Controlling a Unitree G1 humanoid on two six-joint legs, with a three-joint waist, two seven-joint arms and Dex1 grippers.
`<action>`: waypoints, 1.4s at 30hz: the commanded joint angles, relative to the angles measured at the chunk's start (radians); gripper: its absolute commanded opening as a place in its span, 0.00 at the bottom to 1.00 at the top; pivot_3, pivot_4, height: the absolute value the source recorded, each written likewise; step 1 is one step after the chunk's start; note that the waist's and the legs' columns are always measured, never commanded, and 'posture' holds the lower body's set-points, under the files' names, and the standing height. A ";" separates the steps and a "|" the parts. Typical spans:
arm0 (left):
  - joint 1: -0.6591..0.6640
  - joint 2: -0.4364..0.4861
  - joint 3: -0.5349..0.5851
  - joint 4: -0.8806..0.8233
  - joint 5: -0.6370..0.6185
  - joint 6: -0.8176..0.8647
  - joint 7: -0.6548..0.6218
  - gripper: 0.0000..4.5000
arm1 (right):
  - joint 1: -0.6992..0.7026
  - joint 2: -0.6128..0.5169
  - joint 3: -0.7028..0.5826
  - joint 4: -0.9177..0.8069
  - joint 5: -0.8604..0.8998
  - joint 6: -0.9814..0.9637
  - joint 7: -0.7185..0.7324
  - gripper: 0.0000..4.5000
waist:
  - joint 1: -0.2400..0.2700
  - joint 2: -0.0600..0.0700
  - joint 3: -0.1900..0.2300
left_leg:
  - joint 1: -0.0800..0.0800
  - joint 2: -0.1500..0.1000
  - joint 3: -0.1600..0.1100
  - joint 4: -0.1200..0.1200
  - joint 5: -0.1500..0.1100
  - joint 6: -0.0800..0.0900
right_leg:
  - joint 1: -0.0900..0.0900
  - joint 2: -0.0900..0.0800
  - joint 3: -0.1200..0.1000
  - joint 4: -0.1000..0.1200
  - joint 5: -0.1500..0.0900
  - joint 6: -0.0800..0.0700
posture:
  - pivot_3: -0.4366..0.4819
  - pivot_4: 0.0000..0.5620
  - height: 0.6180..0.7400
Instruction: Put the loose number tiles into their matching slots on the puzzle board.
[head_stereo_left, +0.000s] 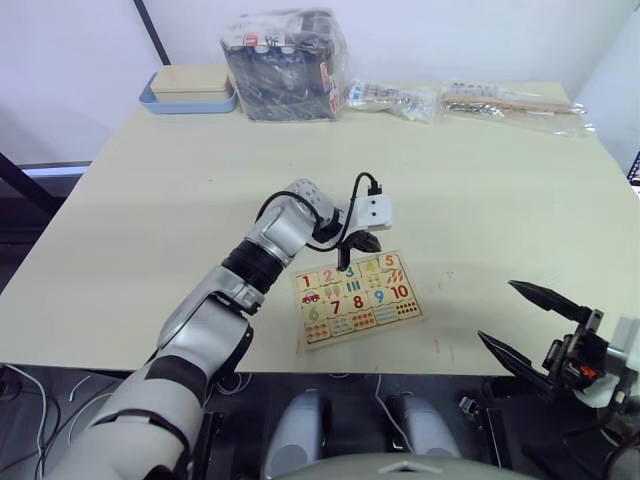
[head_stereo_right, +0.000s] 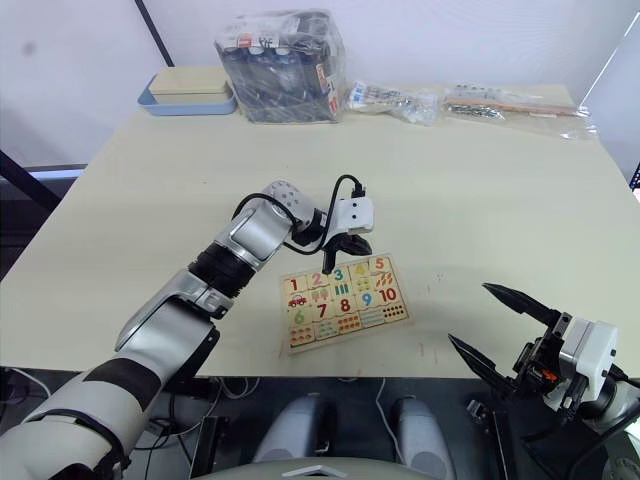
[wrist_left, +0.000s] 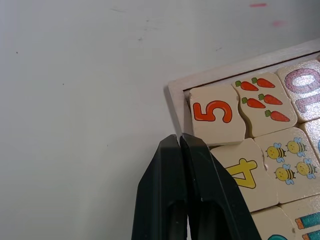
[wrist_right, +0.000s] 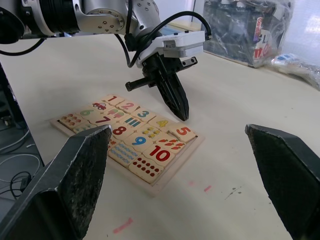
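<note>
while your left gripper (wrist_right: 181, 114) hung point-down over the far edge of the puzzle board (head_stereo_left: 357, 298), its two black fingers (wrist_left: 200, 190) were pressed flat together with nothing between them. you could see in the left wrist view that the tips sat above the 4 tile (wrist_left: 245, 175) and close to the frame, whether they touched the wood i cannot tell.

the board lay flat on the cream table (head_stereo_left: 480, 200), near its front edge and turned a little askew. all five number tiles were in the top row: 1 (wrist_right: 113, 99), 2 (wrist_right: 128, 106), 3 (wrist_right: 144, 114), the yellow 4 partly behind the fingertips, and the orange 5 tile (wrist_left: 216, 113) in the corner slot beside the carrot piece (wrist_left: 260, 100). the 5 looked slightly raised above its neighbours.

your right gripper (head_stereo_left: 535, 322) was well apart from the board, over the table's front right part, its fingers (wrist_right: 80, 170) spread wide and holding nothing.

at the table's far side stood a blue-edged tray (head_stereo_left: 187, 98) with a wooden box, a plastic-wrapped dark pack (head_stereo_left: 285, 66), and some clear bags (head_stereo_left: 510, 105).
</note>
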 joint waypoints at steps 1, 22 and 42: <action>0.000 -0.003 0.015 -0.025 0.005 0.004 -0.002 0.02 | 0.008 -0.008 -0.019 -0.040 0.014 -0.005 -0.007 1.00 | 0.000 0.000 0.000 | 0.000 0.000 0.000 0.000 0.000 0.000 | 0.000 0.000 0.000 0.000 0.000 0.000 | 0.48 0.27 1.00; 0.019 -0.005 0.008 -0.062 0.017 0.032 -0.011 0.02 | 0.019 -0.007 -0.018 -0.040 0.016 -0.009 -0.006 1.00 | 0.000 0.000 0.000 | 0.000 0.000 0.000 0.000 0.000 0.000 | 0.000 0.000 0.000 0.000 0.000 0.000 | 0.48 0.27 1.00; 0.034 -0.006 0.005 -0.095 0.022 0.038 -0.015 0.02 | 0.009 -0.014 -0.014 -0.037 0.017 -0.006 -0.005 1.00 | 0.000 0.000 0.000 | 0.000 0.000 0.000 0.000 0.000 0.000 | 0.000 0.000 0.000 0.000 0.000 0.000 | 0.48 0.27 1.00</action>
